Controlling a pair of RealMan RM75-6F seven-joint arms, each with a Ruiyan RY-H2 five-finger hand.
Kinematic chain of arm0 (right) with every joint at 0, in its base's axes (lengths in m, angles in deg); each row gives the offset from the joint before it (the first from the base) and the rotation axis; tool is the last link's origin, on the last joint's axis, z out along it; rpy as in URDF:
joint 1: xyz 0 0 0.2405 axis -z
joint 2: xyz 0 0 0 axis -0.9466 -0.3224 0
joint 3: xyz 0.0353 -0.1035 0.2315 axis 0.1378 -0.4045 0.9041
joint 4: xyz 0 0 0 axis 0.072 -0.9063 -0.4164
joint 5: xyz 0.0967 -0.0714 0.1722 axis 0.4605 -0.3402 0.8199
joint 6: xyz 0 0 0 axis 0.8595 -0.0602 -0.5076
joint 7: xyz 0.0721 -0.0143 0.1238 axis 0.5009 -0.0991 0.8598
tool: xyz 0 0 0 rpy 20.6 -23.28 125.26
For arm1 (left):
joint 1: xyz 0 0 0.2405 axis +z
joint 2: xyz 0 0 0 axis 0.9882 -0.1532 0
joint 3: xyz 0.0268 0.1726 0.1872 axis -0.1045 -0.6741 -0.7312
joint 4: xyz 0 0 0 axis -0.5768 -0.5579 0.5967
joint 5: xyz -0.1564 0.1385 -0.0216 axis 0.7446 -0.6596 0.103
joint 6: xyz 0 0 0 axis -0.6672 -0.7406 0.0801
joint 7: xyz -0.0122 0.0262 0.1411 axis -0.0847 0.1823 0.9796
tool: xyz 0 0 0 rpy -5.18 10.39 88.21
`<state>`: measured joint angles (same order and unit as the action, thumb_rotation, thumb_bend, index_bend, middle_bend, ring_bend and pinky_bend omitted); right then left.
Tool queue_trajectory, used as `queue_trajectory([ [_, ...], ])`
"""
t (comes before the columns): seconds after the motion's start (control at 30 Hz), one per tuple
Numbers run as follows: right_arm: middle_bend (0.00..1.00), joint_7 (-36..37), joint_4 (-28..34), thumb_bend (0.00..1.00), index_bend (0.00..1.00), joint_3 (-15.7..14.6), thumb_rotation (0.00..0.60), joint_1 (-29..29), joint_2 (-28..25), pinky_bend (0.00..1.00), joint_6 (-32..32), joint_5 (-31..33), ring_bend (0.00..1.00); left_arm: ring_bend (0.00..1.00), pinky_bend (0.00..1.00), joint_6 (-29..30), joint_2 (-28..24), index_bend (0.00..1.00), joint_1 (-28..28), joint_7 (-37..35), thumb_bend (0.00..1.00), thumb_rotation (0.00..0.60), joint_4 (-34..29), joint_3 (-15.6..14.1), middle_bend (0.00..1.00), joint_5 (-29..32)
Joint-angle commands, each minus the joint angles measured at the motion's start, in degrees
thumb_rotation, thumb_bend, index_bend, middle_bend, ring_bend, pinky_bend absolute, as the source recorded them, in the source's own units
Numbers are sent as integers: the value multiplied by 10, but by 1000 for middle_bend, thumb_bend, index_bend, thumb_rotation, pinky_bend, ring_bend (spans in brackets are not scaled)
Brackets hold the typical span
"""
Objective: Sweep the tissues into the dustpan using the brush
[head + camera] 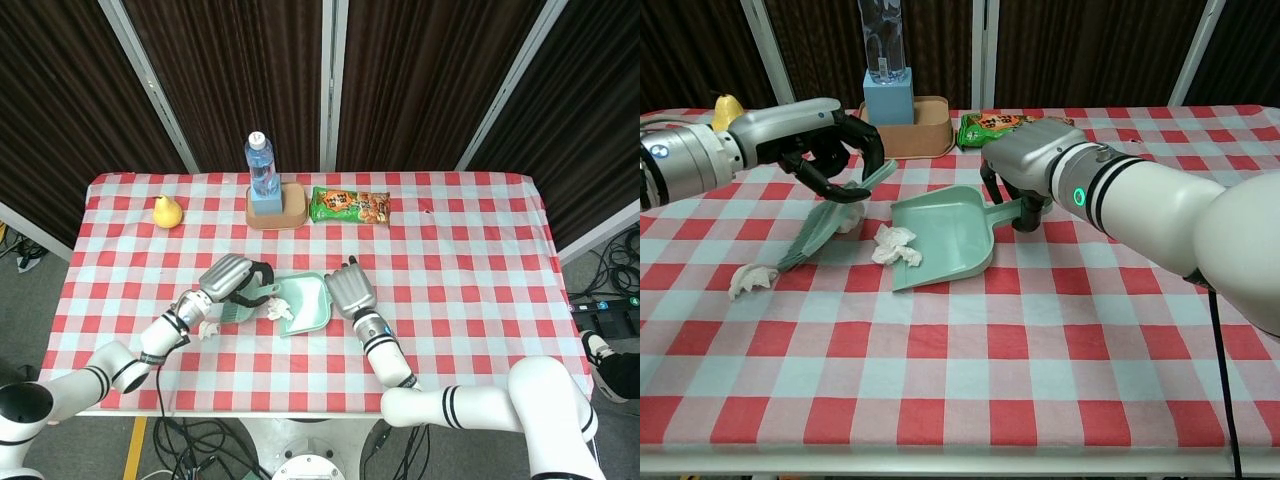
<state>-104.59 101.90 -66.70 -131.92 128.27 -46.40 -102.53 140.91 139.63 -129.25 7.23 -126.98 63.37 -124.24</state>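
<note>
My left hand [826,150] grips the handle of a green brush [818,226], whose bristles slant down to the cloth. My right hand [1028,164] holds the handle of the green dustpan [945,234], which lies flat with its mouth facing left. One crumpled tissue [895,246] lies right at the pan's mouth. A second tissue [849,222] is partly hidden behind the brush. A third tissue [750,278] lies further left, beyond the bristles. In the head view the left hand [232,276], dustpan [307,303] and right hand [348,290] sit close together.
A yellow pear [167,211] stands at the back left. At the back middle a brown tray [290,216] holds a blue box with a water bottle [261,166], and a green snack packet [350,205] lies beside it. The red checked tablecloth [1040,360] covers the table.
</note>
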Motion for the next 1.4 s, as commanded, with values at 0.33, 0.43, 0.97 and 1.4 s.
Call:
queue_trajectory([
  [0.33,579,37,-35,467,671,-1,600,-1,12,213,29,-13,350,799,942,17,-34,540,-19,-74,412,600,-82,8,561,-3],
  [0.43,580,52,-46,467,675,-1,600,-1,17,213,42,-22,350,799,942,28,-55,540,-9,-70,413,600,-101,9,560,5],
  [0.97,582,67,-38,467,682,-10,600,-9,0,212,62,-47,350,800,942,84,-127,540,132,189,415,600,-237,-13,560,129],
  [1.4,584,65,-38,467,692,-14,600,-16,4,211,61,-41,350,800,942,92,-56,540,154,282,413,600,-208,13,561,156],
])
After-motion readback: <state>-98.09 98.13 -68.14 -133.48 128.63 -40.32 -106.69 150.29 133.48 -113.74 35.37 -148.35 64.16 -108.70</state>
